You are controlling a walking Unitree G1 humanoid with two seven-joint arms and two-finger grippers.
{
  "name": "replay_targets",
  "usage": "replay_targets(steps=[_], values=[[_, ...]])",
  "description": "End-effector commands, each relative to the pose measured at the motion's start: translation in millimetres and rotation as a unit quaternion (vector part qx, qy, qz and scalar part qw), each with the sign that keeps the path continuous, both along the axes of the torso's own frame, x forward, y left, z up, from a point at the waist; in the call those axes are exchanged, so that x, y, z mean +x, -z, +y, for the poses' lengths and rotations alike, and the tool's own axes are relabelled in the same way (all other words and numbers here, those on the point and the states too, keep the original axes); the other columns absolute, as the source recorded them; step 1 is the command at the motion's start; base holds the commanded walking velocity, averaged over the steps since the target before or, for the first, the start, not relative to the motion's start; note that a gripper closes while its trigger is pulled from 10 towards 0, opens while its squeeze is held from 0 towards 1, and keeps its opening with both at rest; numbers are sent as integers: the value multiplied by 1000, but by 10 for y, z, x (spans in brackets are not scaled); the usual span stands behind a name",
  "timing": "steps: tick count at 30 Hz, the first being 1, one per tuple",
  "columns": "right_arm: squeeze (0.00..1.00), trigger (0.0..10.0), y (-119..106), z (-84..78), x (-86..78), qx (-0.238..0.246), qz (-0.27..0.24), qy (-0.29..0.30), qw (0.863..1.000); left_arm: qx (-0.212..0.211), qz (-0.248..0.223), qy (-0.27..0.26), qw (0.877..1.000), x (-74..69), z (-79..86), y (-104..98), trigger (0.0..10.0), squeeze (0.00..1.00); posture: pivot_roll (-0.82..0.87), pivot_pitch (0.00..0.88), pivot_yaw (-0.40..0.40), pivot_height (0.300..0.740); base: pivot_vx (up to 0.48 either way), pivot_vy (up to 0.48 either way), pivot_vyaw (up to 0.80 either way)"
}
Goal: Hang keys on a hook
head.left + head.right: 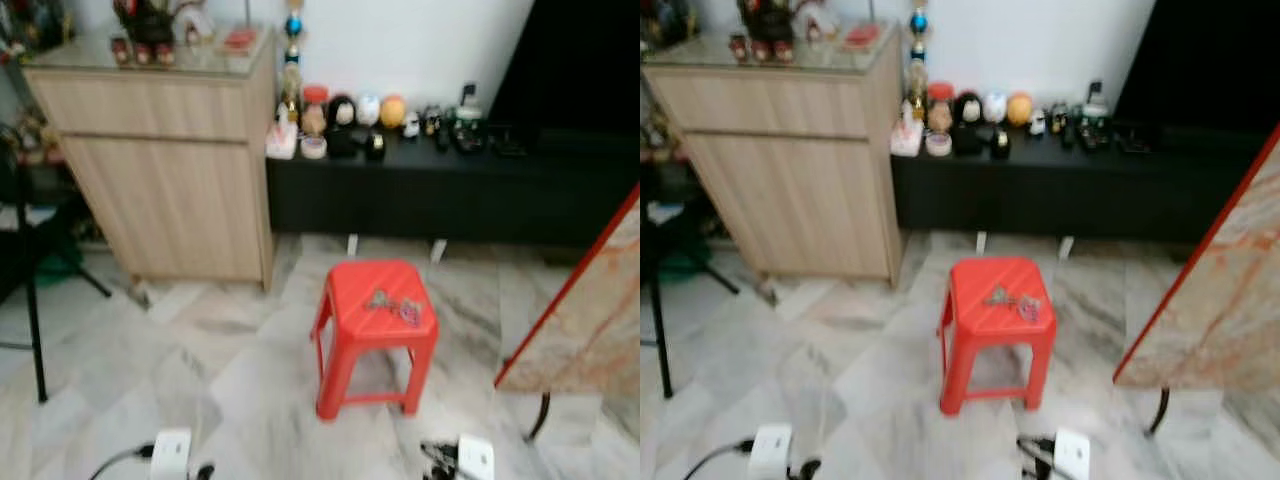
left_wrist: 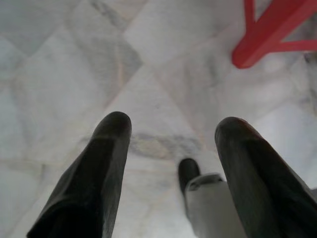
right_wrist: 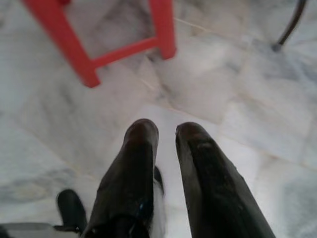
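Blurred keys lie on the red stool at twelve o'clock. Left gripper hangs spread over marble floor; right gripper hangs nearly pressed together.

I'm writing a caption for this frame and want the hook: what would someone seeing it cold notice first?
The bright red plastic stool stands out on the pale marble floor, with a small bunch of keys lying on its seat. Behind it, a row of colourful little figurines lines the low black cabinet, beside a light wooden sideboard.
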State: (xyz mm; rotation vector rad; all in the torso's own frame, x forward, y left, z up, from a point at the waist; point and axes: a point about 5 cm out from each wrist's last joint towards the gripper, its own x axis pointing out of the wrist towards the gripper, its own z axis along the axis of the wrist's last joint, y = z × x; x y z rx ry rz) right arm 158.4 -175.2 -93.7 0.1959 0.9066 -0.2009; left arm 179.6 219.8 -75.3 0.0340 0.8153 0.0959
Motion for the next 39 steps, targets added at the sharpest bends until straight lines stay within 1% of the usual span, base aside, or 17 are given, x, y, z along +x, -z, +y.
replay_targets(steps=[1,27,29,36,39], values=[[0,10000,-9,-12,21,-1,-2,3,1000,1,5,-3,1000,-38,27,13,10000,0,66,0,-40,717,270,0,0],[0,10000,-12,-12,33,-5,1,-10,1000,-4,2,-5,1000,-29,19,9,10000,0,65,0,-43,717,275,0,0],[0,10000,-14,-15,36,-8,0,-12,1000,-15,-2,-8,1000,-25,6,8,10000,0,64,0,-43,717,0,0,0],[0,10000,-16,-22,37,-13,0,-11,1000,-15,1,-4,1000,-27,-4,12,10000,0,63,0,-45,717,0,0,0],[0,10000,-13,-35,34,-25,6,-19,999,-17,3,-4,1000,-32,-8,17,10000,0,63,0,-45,717,0,0,0]])
